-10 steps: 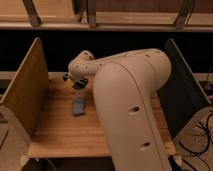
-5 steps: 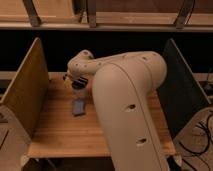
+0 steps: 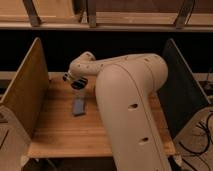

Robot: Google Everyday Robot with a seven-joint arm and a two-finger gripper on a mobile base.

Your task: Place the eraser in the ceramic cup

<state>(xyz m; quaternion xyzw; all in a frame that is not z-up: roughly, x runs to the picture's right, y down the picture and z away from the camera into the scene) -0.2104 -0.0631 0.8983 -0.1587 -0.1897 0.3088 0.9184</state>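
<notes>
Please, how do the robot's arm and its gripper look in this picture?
The arm is a thick, rounded cream shell with small dark oval recesses, narrowing through curved joints. The gripper, over the far left of the table, looks small and dark.

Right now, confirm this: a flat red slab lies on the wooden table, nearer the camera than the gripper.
Not red: the slab is blue. The camera view shows it lying flat on the wooden table, nearer the camera than the gripper, which is over the table's far left part.

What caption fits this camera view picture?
The arm holds its end effector over the table, behind a blue slab.
</notes>
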